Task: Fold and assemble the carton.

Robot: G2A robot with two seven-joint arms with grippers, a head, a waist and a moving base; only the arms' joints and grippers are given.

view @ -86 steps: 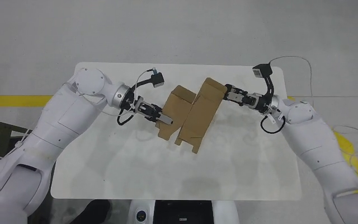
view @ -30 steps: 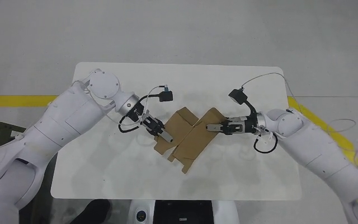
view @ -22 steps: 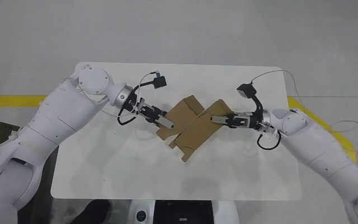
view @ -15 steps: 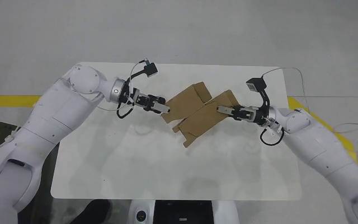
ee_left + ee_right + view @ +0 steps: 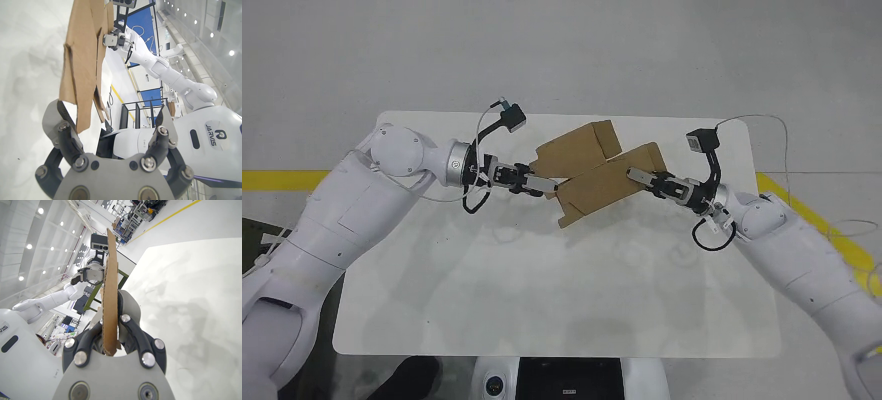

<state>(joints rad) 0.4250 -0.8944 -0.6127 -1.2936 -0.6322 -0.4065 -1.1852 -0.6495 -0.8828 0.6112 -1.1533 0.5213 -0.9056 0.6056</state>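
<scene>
The carton (image 5: pixel 594 168) is a flattened brown cardboard blank, held up over the far half of the white table (image 5: pixel 542 300). My right gripper (image 5: pixel 112 306) is shut on one edge of the carton (image 5: pixel 110 285), the board pinched between its pads. At the carton's other end my left gripper (image 5: pixel 109 107) stands open, and a lower corner of the carton (image 5: pixel 81 62) leans against one of its fingers (image 5: pixel 56 115). From the top, the left gripper (image 5: pixel 547 189) and the right gripper (image 5: pixel 640 177) flank the carton.
The table's far edge (image 5: pixel 562 113) runs just behind the carton. A yellow floor line (image 5: pixel 282 180) passes beside the table. Bare tabletop stretches toward the near edge.
The carton has swung toward the table's far edge and turned more level. Both grippers moved along with it, the left one staying at its corner.
</scene>
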